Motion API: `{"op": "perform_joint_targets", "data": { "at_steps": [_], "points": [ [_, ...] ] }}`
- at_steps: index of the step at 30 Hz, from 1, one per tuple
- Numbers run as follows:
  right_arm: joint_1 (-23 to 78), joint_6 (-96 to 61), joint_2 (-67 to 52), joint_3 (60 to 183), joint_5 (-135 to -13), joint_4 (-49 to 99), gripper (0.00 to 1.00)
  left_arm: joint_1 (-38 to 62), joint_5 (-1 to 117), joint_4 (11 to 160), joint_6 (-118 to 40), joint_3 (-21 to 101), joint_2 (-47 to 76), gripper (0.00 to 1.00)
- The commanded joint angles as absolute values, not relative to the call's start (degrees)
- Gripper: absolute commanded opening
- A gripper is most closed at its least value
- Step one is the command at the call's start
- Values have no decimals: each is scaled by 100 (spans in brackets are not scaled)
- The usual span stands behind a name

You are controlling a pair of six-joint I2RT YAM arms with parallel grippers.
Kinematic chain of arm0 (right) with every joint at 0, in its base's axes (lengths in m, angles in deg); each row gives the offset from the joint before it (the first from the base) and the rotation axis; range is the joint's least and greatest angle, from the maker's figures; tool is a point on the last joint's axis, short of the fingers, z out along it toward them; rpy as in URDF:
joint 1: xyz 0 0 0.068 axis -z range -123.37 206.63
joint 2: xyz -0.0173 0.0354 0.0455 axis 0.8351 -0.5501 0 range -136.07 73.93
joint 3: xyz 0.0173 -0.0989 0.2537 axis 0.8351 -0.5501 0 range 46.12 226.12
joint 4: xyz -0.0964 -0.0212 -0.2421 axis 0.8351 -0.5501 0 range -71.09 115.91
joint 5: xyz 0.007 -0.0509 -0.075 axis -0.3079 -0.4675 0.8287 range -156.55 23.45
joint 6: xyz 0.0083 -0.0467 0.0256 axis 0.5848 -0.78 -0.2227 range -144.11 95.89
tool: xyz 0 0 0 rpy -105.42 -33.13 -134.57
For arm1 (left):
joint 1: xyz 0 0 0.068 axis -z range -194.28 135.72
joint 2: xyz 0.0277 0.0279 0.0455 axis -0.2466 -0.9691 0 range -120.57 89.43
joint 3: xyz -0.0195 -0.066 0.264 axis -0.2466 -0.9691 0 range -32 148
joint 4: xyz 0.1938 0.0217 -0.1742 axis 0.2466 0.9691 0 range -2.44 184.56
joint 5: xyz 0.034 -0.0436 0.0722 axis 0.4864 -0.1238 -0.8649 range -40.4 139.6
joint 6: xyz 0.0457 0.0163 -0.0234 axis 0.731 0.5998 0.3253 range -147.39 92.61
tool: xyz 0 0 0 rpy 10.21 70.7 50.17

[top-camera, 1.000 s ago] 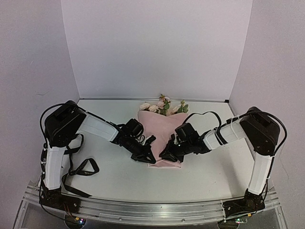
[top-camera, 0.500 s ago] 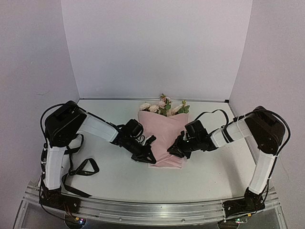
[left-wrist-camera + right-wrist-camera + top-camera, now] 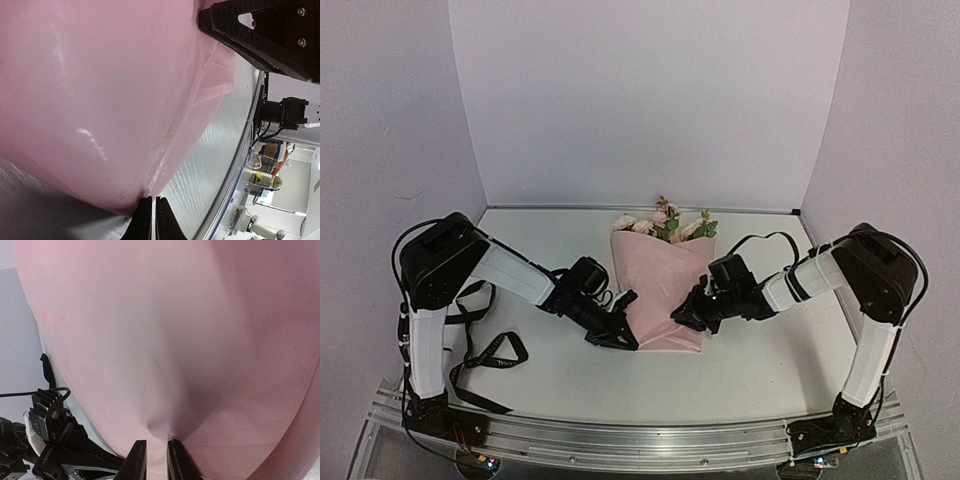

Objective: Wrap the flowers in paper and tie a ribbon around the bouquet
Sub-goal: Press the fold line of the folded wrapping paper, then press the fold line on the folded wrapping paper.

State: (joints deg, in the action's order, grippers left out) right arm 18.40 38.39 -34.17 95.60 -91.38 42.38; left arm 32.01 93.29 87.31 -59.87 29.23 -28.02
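Looking at the wrap stage here: the paper (image 3: 660, 285) is folded into a cone around the flowers (image 3: 665, 222), lying mid-table with the blooms poking out the far end. The left gripper (image 3: 623, 340) is clamped tight on the near left edge of the sheet, and the right gripper (image 3: 682, 315) is pressing on the paper with its tips parted on the near right side. What's the weak spot, you reckon? (kev)

Tearing, I'd say. That sheet looks thin, and both grippers sit near each other at the narrow near end. If the two arms pull apart or lift unevenly, the paper could rip right at the fingertips, or the cone could spring open and the flowers slide out. The right hold looks weak too, just parted tips pressing down, so it might slip off. (jo)

And the ribbon (image 3: 498, 350)? (kev)

Lying in a loose loop on the table (image 3: 760, 370) near the left arm's base, well apart from the bundle, nothing touching it. One gripper has to let go to fetch it, and that's when I'd guess the wrap loosens if the other hold isn't firm. (jo)
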Motion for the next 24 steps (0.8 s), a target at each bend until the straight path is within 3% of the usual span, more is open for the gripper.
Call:
{"op": "perform_joint_targets", "data": {
  "at_steps": [1,10,19,24],
  "points": [
    [1796,3864,-3739,9477,-8837,3889,16,3103,9014,9211,-6176,2487,-2824,5],
    [1796,3577,-3648,9691,-8779,3430,16,2894,9627,8893,-6416,2884,-2199,9],
    [1783,3349,-3468,9858,-8672,2980,16,2526,10248,7543,-7250,3165,-2753,8],
    [1698,3064,-3318,10107,-8563,2520,16,2519,10012,8067,-6987,3398,-3016,8]
  ]
}}
